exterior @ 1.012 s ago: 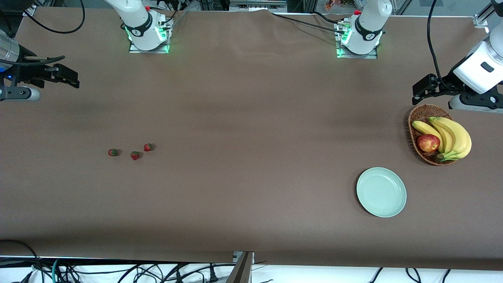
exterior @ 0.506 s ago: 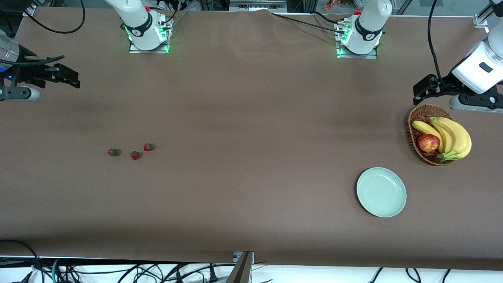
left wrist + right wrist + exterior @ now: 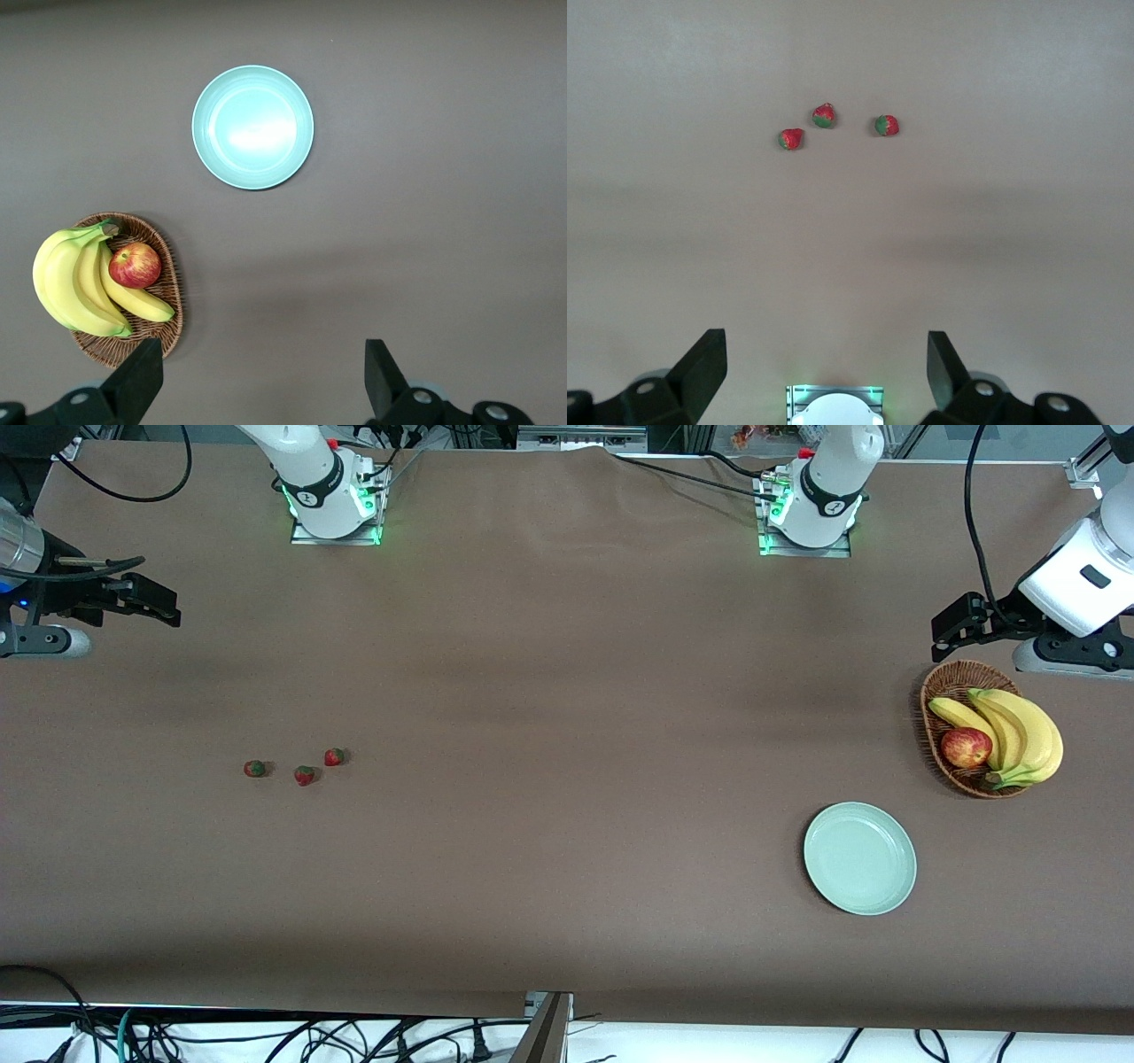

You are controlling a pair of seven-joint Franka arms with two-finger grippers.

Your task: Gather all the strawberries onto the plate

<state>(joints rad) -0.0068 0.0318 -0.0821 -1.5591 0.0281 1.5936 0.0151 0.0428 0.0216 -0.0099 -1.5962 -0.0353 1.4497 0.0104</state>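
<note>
Three strawberries (image 3: 255, 768) (image 3: 305, 775) (image 3: 334, 756) lie close together on the brown table toward the right arm's end. They also show in the right wrist view (image 3: 791, 139) (image 3: 824, 116) (image 3: 887, 125). The pale mint-green plate (image 3: 859, 857) sits empty toward the left arm's end and shows in the left wrist view (image 3: 252, 127). My right gripper (image 3: 166, 609) (image 3: 827, 376) is open and empty, held high over the table's right-arm end. My left gripper (image 3: 943, 633) (image 3: 260, 390) is open and empty, held high over the table beside the basket.
A brown wicker basket (image 3: 948, 682) (image 3: 168, 292) with bananas (image 3: 1019, 731) and a red apple (image 3: 966, 747) stands farther from the front camera than the plate. The arm bases (image 3: 332, 505) (image 3: 811, 514) stand along the table's top edge.
Both arms have shifted only very slightly. Nothing on the table has moved.
</note>
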